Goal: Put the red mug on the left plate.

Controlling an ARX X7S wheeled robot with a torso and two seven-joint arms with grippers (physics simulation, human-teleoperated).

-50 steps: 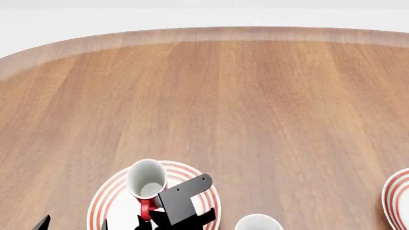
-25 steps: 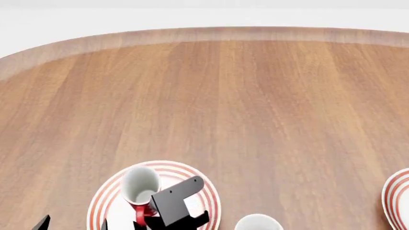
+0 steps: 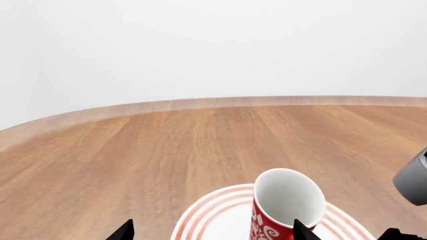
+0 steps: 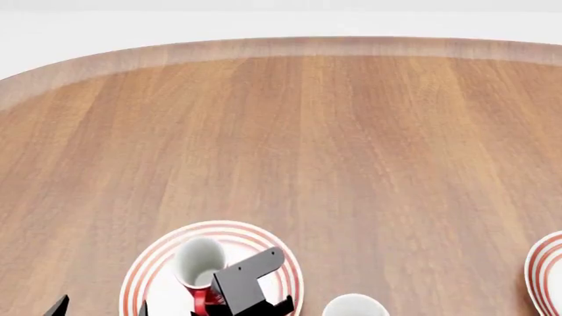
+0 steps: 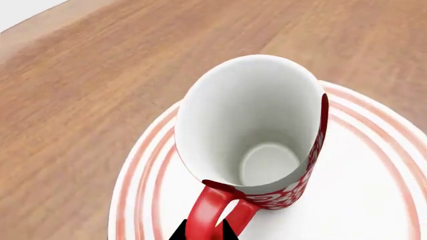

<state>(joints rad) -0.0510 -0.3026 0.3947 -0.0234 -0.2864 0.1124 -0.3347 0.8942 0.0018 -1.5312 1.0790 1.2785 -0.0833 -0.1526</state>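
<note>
The red mug [image 4: 200, 262] with its white inside hangs tilted over the middle of the left plate [image 4: 149, 263], a white plate with red rings. My right gripper [image 5: 203, 233] is shut on the mug's red handle [image 5: 212, 210]; in the head view the handle shows beside its black body [image 4: 250, 284]. Whether the mug's base touches the plate [image 5: 373, 200] I cannot tell. My left gripper [image 3: 212, 233] is open at the plate's near left side, with the mug [image 3: 287, 200] just beyond one fingertip [image 3: 301, 230]. Only its tips [image 4: 143, 308] show in the head view.
A white mug's rim [image 4: 354, 306] shows at the bottom edge, right of the plate. A second red-ringed plate [image 4: 544, 270] is cut off at the right edge. The round wooden table [image 4: 333, 145] stretches far ahead to its curved edge.
The right gripper has carried the red mug nearer to me and lower, from the plate's far rim to its middle. The left gripper has stayed put.
</note>
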